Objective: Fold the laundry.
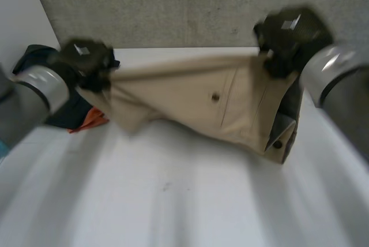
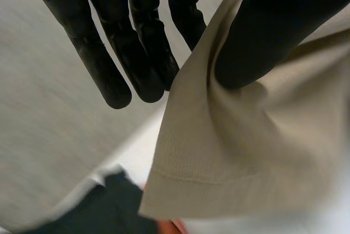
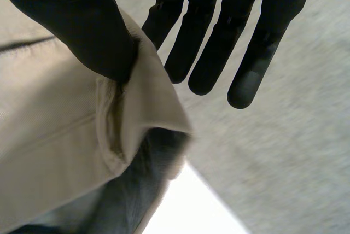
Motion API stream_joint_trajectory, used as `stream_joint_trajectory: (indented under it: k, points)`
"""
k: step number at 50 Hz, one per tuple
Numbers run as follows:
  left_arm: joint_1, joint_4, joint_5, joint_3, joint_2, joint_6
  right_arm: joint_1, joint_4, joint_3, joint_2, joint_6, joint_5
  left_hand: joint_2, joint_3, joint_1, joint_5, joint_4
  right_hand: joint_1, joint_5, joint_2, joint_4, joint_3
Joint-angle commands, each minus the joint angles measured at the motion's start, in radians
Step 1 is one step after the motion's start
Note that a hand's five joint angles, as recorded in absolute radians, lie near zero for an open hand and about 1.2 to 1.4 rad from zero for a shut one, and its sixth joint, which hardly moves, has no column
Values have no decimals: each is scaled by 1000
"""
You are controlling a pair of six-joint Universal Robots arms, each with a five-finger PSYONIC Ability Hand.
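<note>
The beige buttoned cloth garment (image 1: 213, 103) hangs stretched above the white flat table (image 1: 173, 201), spanning left to right between the two arms. The left robot hand (image 1: 86, 62) pinches its left end between thumb and fingers. The right robot hand (image 1: 288, 36) pinches its right end likewise, slightly higher. The garment sags lowest at the right. Beneath and behind the left robot hand, at the table's far left, lies a dark crumpled cloth heap (image 1: 34, 59) with an orange cloth scrap (image 1: 92, 121) at its near edge. A grey rough concrete wall (image 1: 173, 4) stands behind the table.
</note>
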Motion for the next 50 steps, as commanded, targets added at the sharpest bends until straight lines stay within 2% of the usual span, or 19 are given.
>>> stream_joint_trajectory:
  k: [1, 6, 10, 18, 22, 26, 27, 31, 35, 37, 38, 42, 46, 50]
  points:
    - [-43, 64, -42, -108, 368, -180, -105, 201, -310, 52, -10, -115, 202, 207, 244, 228, 197, 292, 223, 215, 198, 209]
    - [-87, 46, -30, -157, 399, -201, -142, 259, -412, 138, 10, -163, 202, 207, 244, 228, 197, 292, 223, 215, 198, 209]
    - [-143, 35, -43, -197, 346, -172, -145, 259, -418, 208, 33, -175, 202, 207, 244, 228, 197, 292, 223, 215, 198, 209]
    - [-161, 87, -128, -165, 70, -65, -105, 161, -334, 352, 81, -186, 202, 207, 244, 228, 197, 292, 223, 215, 198, 209]
    - [-146, 209, -207, -9, -102, 12, -90, 11, -340, 435, 79, -135, 202, 207, 244, 228, 197, 292, 223, 215, 198, 209]
    - [-143, 312, -258, 164, -174, 38, -76, -201, -421, 503, 52, -22, 202, 207, 244, 228, 197, 292, 223, 215, 198, 209]
    - [-141, 337, -269, 198, -182, 36, -72, -315, -460, 516, 35, 14, 202, 207, 244, 228, 197, 292, 223, 215, 198, 209]
    - [-144, 461, -316, 320, -184, -10, -70, -602, -519, 503, 21, 35, 202, 207, 244, 228, 197, 292, 223, 215, 198, 209]
    - [-153, 547, -370, 342, -130, -76, -72, -822, -518, 455, 51, -7, 202, 207, 244, 228, 197, 292, 223, 215, 198, 209]
    - [-161, 558, -381, 332, -107, -91, -69, -835, -521, 445, 74, -46, 202, 207, 244, 228, 197, 292, 223, 215, 198, 209]
    - [-169, 555, -379, 311, -86, -109, -67, -810, -522, 437, 96, -105, 202, 207, 244, 228, 197, 292, 223, 215, 198, 209]
    - [-189, 526, -356, 211, -32, -125, -69, -737, -511, 434, 104, -155, 202, 207, 244, 228, 197, 292, 223, 215, 198, 209]
    - [-210, 510, -335, 84, -6, -116, -73, -654, -470, 438, 101, -138, 202, 207, 244, 228, 197, 292, 223, 215, 198, 209]
    - [-224, 489, -349, -74, 8, -99, -79, -591, -374, 438, 90, -147, 202, 207, 244, 228, 197, 292, 223, 215, 198, 209]
